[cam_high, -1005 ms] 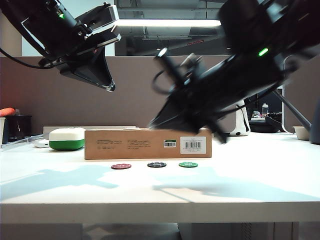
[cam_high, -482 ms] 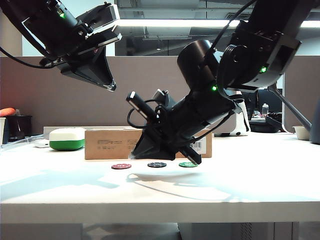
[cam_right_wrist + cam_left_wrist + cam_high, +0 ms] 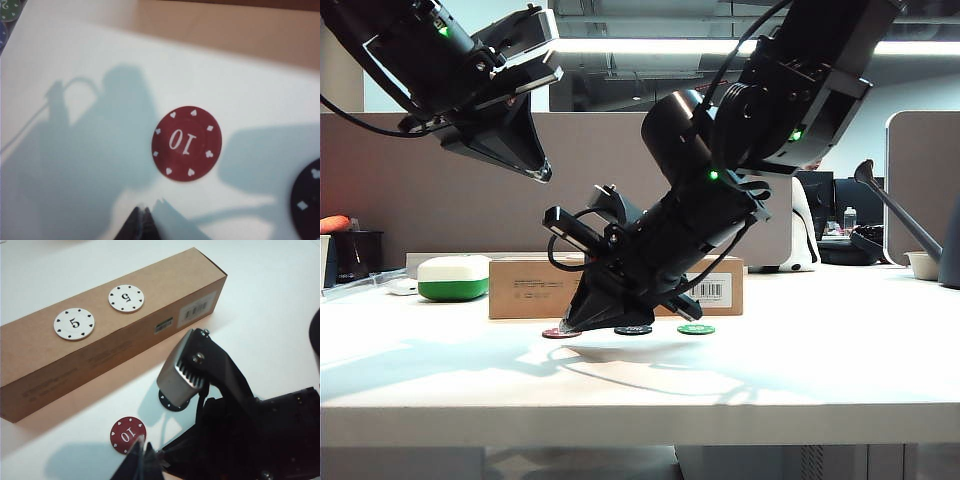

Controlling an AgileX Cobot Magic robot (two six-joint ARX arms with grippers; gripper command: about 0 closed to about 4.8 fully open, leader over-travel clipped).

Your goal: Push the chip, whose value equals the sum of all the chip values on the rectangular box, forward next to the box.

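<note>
Since the earlier frames the right arm has swung down and leftward across the table, so that the right hand now sits low just on the near side of the dark-red chip, its fingers drawn together to a point and holding nothing. The left hand hangs high over the left end of the rectangular box, unchanged; its fingers also appear closed and empty. The chip, marked 10, lies flat on the table in front of the box, apart from it, with the black chip just beside it and the green chip further along. Risks: an off-centre push could spin the chip aside or slide the fingertip over its low edge; drift toward the black chip could carry that one along; too long a stroke could ram the box. The box is closed, its contents unseen; two white chips, each marked 5, rest on its lid.
</note>
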